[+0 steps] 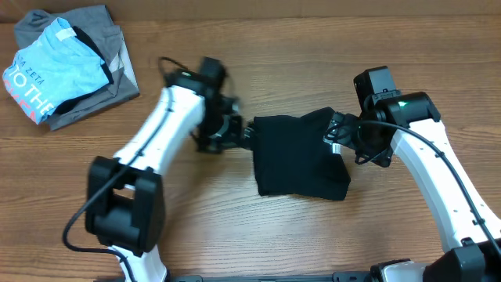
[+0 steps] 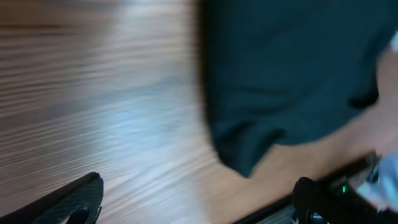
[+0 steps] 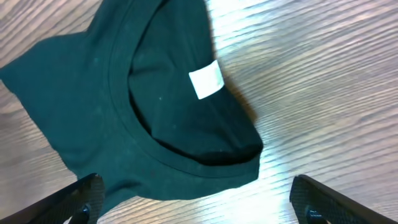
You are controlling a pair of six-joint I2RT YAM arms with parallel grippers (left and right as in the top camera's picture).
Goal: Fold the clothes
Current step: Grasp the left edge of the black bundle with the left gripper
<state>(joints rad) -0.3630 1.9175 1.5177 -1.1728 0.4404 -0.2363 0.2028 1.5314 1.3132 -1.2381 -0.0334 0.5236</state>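
Bright, even light from overhead leaves the tabletop (image 1: 235,227) with a soft sheen and faint shadows. Ahead of the left tool (image 2: 196,208) everything smears with motion blur, with a pale glare on the tabletop. Ahead of the right tool (image 3: 199,202) the black T-shirt (image 3: 93,112) is sharp, its white neck label (image 3: 206,81) crisp.

Partial print "ZETA" & "TO THE" on lt blue shirt (image 1: 59,63), top-left

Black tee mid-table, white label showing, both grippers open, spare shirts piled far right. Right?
No. The overhead view shows the spare shirts piled at the far left corner, past the left arm. The rest stands: black tee mid-table, white label showing, left gripper and right gripper open.
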